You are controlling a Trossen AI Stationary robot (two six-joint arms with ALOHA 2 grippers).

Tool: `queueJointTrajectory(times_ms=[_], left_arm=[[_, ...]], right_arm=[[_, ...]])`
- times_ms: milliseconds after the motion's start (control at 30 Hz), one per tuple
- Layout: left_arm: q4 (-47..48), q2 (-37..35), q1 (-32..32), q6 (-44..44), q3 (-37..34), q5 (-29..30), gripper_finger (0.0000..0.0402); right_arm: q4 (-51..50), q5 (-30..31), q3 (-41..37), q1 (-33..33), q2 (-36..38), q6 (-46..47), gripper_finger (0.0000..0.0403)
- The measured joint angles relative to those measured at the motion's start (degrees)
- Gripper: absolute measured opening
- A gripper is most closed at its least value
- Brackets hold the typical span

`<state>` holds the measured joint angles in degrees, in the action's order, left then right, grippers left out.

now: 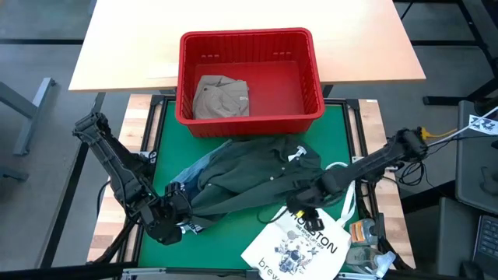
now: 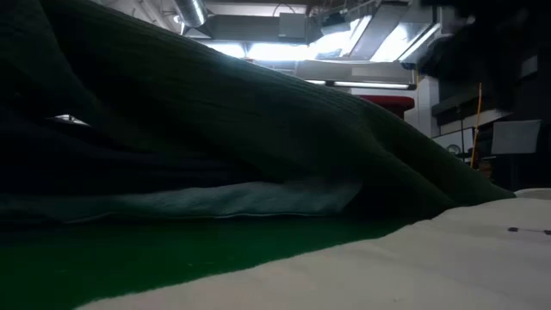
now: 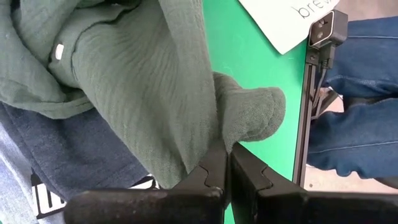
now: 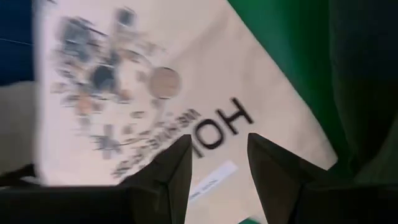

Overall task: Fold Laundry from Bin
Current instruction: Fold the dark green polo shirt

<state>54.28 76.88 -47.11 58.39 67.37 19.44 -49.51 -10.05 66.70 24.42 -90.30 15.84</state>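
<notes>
Left gripper [image 3: 227, 165] fingers clamped on dark green garment [image 1: 257, 175] edge, probably to drag it flat on table [image 1: 342, 124]. Right gripper [image 4: 217, 155] fingers apart, empty, hovering over tote bag [image 4: 124, 93], likely repositioning.

Rumpled dark green shirt [image 1: 257, 175] and white printed tote bag [image 1: 299, 245] cover the green worktop [image 1: 342, 124]; parts of it stay bare.

Bin [image 1: 247, 117] red, slotted walls. Khaki garment [image 1: 221, 97] inside. Dark green shirt [image 1: 257, 175], ribbed weave (white button showing), over light blue denim [image 1: 189, 175]. Navy cloth [image 3: 74, 158] near left gripper [image 3: 226, 163]. Mat [image 1: 342, 136] bright green. Tote [image 1: 299, 245] white, black lettering, blue-grey print.
</notes>
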Motion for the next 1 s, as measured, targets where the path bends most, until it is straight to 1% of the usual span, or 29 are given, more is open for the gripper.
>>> queueJointTrajectory(times_ms=[67,233,500,600,767,833,1000], left_arm=[[0.0,0.0,0.0,0.0,0.0,0.0,0.0000],[0.0,0.0,0.0,0.0,0.0,0.0,0.0000],[0.1,0.0,0.0,-0.3,0.0,0.1,0.0000],[0.1,0.0,0.0,-0.4,0.0,0.2,0.0000],[0.1,0.0,0.0,-0.4,0.0,0.6,0.0000],[0.1,0.0,0.0,-0.4,0.0,0.7,0.0000],[0.1,0.0,0.0,-0.4,0.0,0.7,0.0000]], right_arm=[[0.0,0.9,0.0,-0.1,-2.8,-1.1,0.0156],[-1.0,7.0,0.0,-1.5,-8.2,-3.9,0.0156],[-3.0,13.9,0.0,-6.9,-10.2,-4.2,0.0156],[-3.0,13.9,0.0,-9.0,-10.2,-4.2,0.0156],[-2.9,12.0,0.0,-11.5,-10.2,-5.8,0.0156],[-2.9,11.9,0.0,-11.9,-10.2,-5.8,0.0156],[-2.9,8.9,0.0,-11.6,-10.2,-7.8,0.0156]])
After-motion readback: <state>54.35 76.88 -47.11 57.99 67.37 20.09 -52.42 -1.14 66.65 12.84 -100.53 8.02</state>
